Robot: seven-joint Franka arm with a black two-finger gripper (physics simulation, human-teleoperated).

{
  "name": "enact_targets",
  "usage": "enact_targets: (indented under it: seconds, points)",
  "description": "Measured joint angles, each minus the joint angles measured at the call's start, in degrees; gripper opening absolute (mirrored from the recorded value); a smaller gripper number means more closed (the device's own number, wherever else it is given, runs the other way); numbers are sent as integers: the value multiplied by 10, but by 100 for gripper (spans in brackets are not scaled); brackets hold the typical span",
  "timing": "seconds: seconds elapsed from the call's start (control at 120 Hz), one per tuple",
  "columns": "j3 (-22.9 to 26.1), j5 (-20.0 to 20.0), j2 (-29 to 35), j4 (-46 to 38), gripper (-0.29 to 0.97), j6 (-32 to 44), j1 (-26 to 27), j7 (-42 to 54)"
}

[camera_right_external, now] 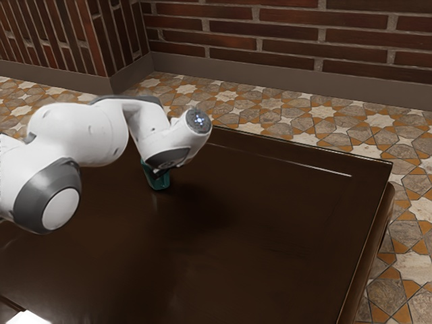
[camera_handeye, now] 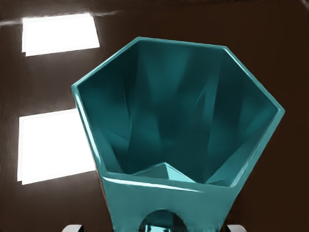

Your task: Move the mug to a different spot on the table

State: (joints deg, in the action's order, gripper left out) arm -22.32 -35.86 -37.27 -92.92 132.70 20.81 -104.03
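Bare tabletop (camera_right_external: 270,223) spreads to exterior view's right of mug (camera_right_external: 159,181); arm (camera_right_external: 101,135) overhangs mug.

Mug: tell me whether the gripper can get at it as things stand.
Probably yes. The gripper sits right at the mug, whose open mouth faces the wrist camera from just below, with nothing between them; only table shows around it.

Arm (camera_right_external: 101,135) is reaching in from frame left, wrist sitting right over teal mug (camera_right_external: 159,181); mug is resting on dark table (camera_right_external: 270,223), left-center.
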Motion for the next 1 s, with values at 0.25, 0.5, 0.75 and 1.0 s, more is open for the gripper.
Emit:
enact_targets:
  seconds: [0.25,0.5,0.75,1.0]
  points:
    - [0,0,-10,-1,24,15,0,-6]
    - [0,1,-22,-2,20,24,-4,-10]
    - [0,5,-41,-3,19,36,-10,-13]
    - [0,5,-46,-2,13,42,-10,-15]
